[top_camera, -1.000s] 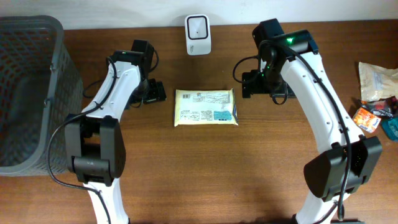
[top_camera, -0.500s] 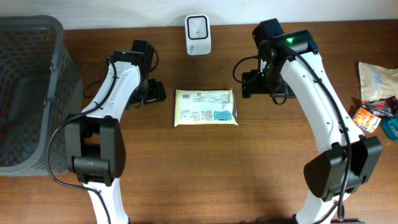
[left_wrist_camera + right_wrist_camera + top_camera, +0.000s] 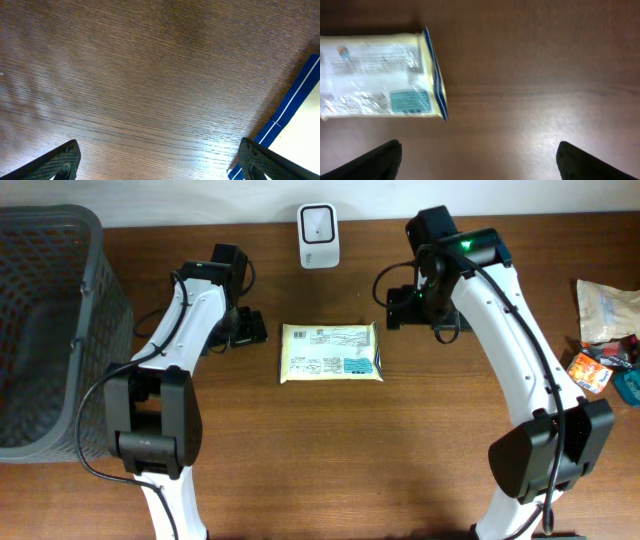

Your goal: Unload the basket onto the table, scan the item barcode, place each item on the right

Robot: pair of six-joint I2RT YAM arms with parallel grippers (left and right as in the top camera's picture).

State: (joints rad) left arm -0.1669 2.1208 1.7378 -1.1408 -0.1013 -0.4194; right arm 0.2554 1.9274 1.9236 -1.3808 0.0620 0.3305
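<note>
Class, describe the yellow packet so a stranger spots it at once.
On the brown wooden table, look between the left arm and right arm. A flat pale yellow packet lies there alone, unlike the snacks heaped at the right edge.

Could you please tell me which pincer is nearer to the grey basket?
Left. The left pincer is between the basket and the packet; the right pincer is beyond the packet's far end, much farther from the basket.
</note>
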